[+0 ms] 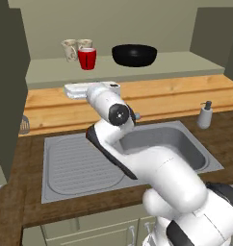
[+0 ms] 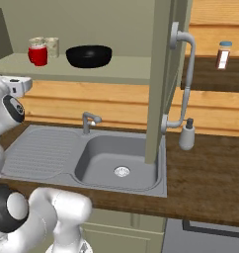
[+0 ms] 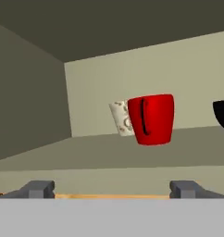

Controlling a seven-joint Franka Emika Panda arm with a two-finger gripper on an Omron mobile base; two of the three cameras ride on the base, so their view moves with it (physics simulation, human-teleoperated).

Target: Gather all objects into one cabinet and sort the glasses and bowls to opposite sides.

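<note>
1. Gripper (image 3: 111,190) released, fingers wide apart, nothing between them; aimed at the cabinet shelf (image 1: 186,65).
2. Red mug (image 1: 87,58) upright on the shelf, in front of two tumblers (image 1: 70,49).
3. Black bowl (image 1: 134,55) right of the mug, apart.
4. Sink (image 1: 152,144) and soap bottle (image 1: 204,115) below.

Shelf (image 3: 86,155): pale grey-green, carries all items.
Red mug (image 3: 153,119): upright, centre.
Speckled tumbler (image 3: 121,118): behind the mug's left side, partly hidden.
Black bowl (image 3: 223,113): right edge, cut off.
Hand (image 3: 112,189): fingertips wide apart, nothing between.
</note>
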